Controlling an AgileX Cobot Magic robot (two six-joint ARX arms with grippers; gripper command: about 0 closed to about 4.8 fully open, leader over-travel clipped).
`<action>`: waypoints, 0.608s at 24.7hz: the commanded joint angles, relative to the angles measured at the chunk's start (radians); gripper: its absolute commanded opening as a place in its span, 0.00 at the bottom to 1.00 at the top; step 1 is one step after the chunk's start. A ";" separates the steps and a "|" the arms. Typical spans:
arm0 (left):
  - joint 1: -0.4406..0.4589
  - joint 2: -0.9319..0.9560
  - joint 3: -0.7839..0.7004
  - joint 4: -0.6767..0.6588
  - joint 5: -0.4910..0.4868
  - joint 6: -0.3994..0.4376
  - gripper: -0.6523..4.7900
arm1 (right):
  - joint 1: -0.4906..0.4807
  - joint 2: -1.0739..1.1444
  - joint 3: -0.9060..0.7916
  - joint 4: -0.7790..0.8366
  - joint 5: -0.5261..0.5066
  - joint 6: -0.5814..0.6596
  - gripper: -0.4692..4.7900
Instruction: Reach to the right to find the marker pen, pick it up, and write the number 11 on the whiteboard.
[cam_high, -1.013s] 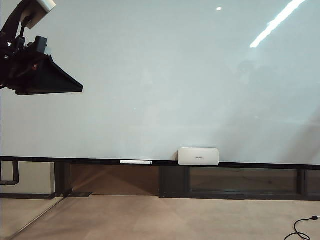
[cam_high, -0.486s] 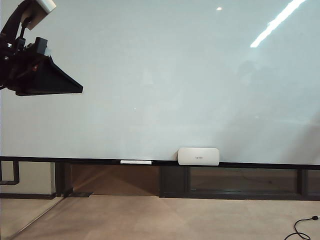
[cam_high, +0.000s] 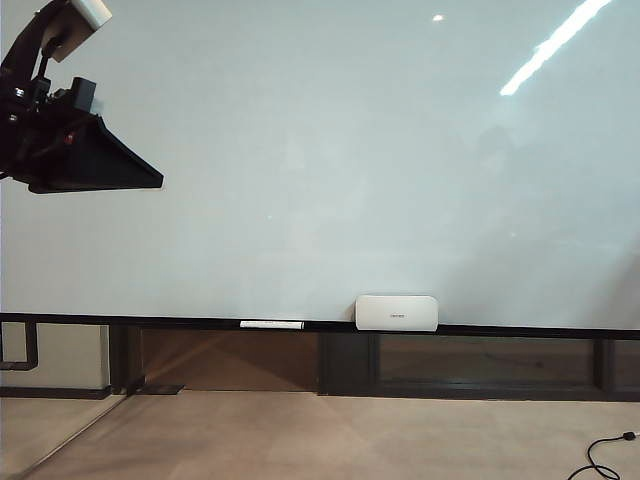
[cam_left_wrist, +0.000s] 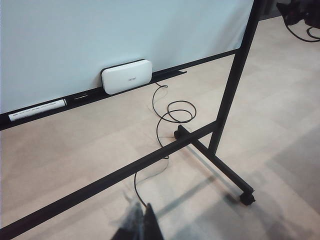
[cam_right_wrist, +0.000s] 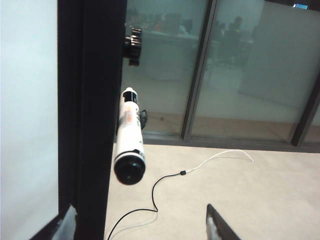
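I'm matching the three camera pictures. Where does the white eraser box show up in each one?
Exterior view: the white eraser box stands on the whiteboard's dark ledge, right of the slim white pen.
Left wrist view: the box leans on the same ledge, pen beside it.
Right wrist view: not in it.
Shared landmark: the whiteboard, whose frame post shows in the right wrist view.
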 joint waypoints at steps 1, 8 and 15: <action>0.000 -0.002 0.002 0.004 -0.006 -0.003 0.11 | -0.002 -0.008 0.006 0.048 -0.006 0.032 0.71; 0.000 -0.002 0.002 0.002 -0.020 0.009 0.11 | -0.002 -0.021 0.009 0.040 -0.012 0.137 0.60; 0.000 -0.002 0.002 0.002 -0.029 0.023 0.11 | -0.003 -0.020 0.009 0.018 -0.033 0.074 0.60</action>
